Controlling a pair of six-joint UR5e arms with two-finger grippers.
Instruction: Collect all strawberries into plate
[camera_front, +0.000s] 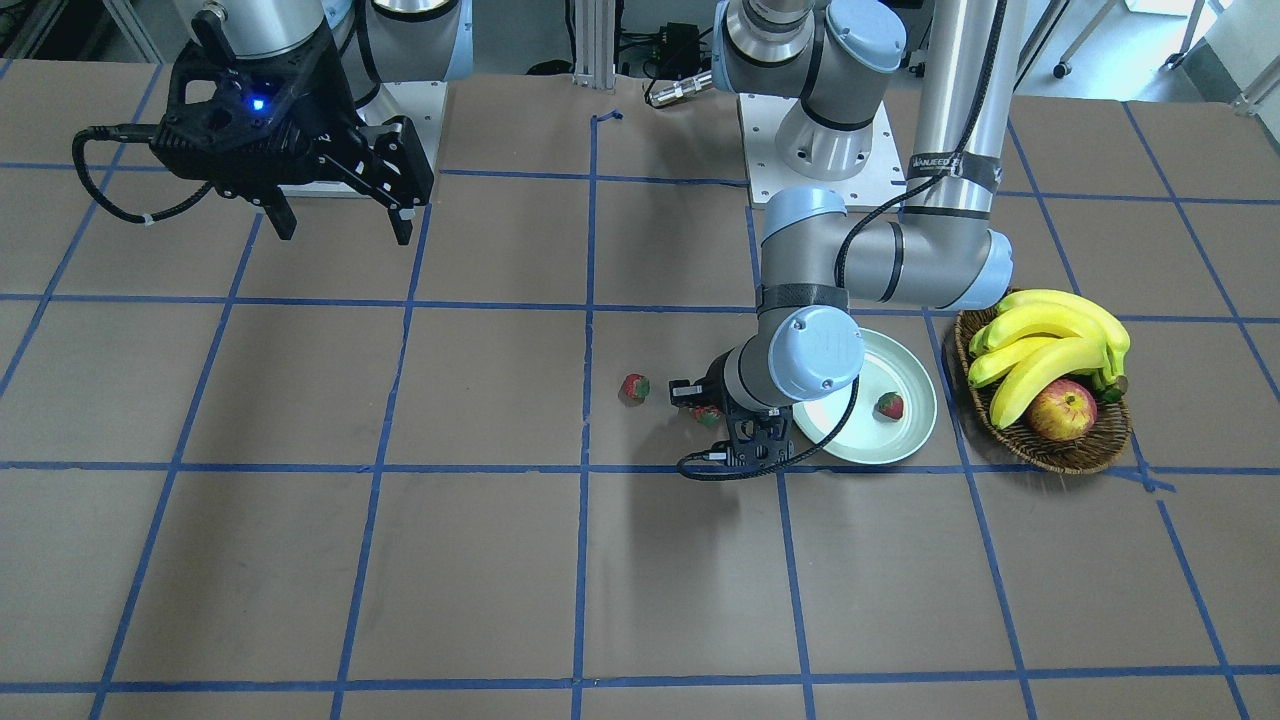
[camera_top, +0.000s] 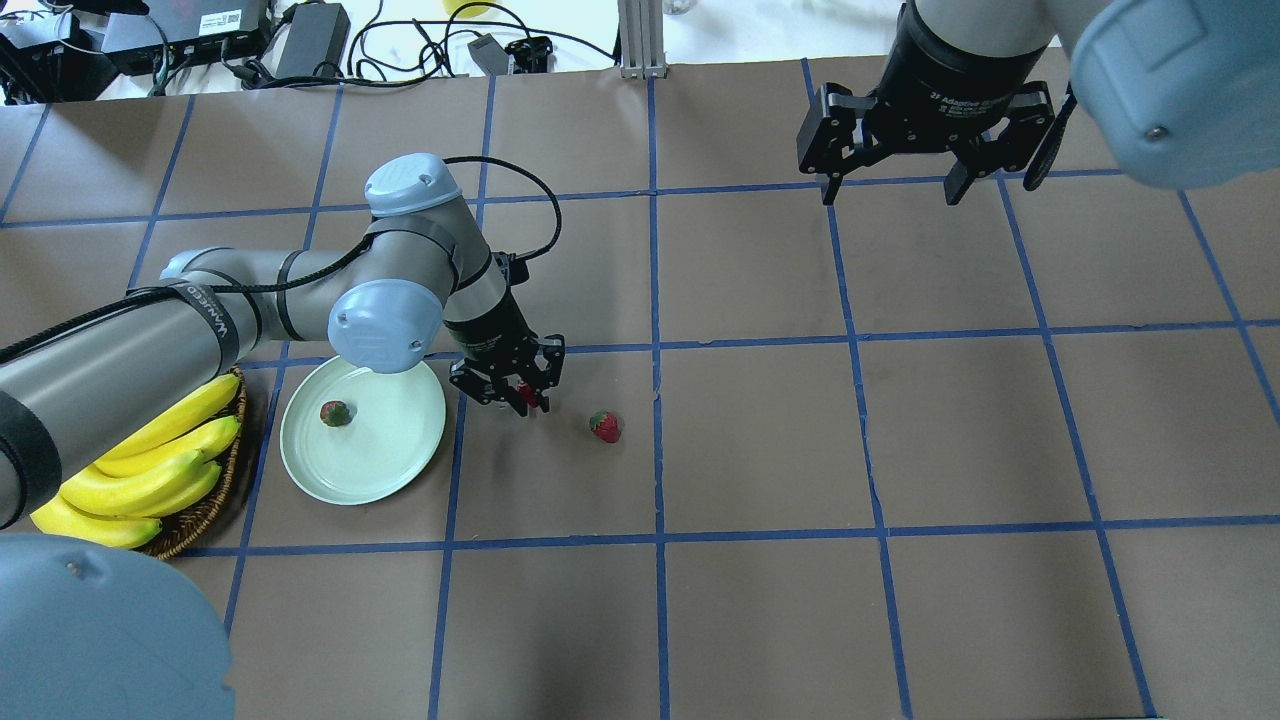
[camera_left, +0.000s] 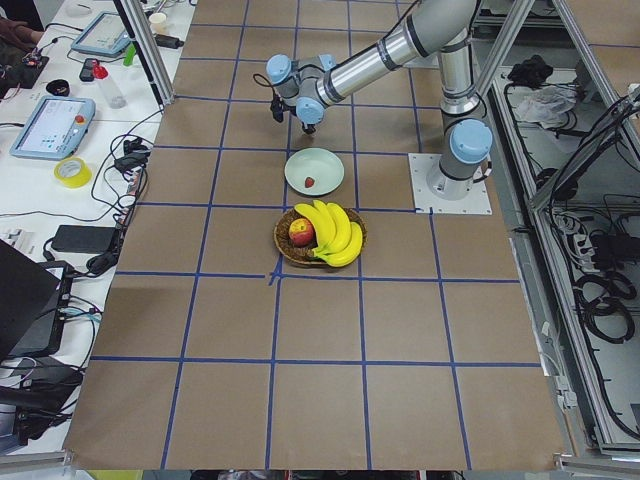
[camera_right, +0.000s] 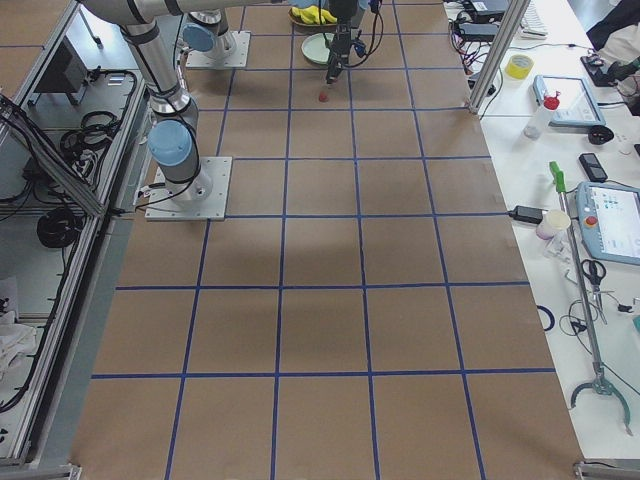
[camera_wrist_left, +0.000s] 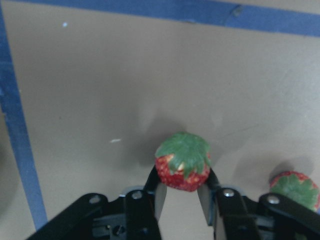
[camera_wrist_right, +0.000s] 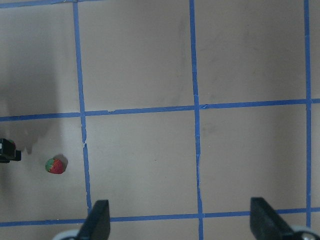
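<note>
My left gripper (camera_top: 521, 392) is shut on a small red strawberry (camera_wrist_left: 182, 167) with a green cap, low over the brown table just right of the plate in the overhead view. The pale mint plate (camera_top: 392, 462) holds one strawberry (camera_top: 334, 413). A third strawberry (camera_top: 604, 426) lies on the table a little beyond the left gripper, away from the plate; it also shows in the left wrist view (camera_wrist_left: 295, 187) and the right wrist view (camera_wrist_right: 55, 165). My right gripper (camera_top: 885, 185) is open and empty, high over the far right of the table.
A brown wicker basket (camera_front: 1085, 455) with bananas (camera_front: 1050, 345) and a red-yellow apple (camera_front: 1062, 410) stands right beside the plate (camera_front: 890, 445), on the side away from the left gripper. The left forearm reaches over the plate's edge. Blue tape lines grid the table.
</note>
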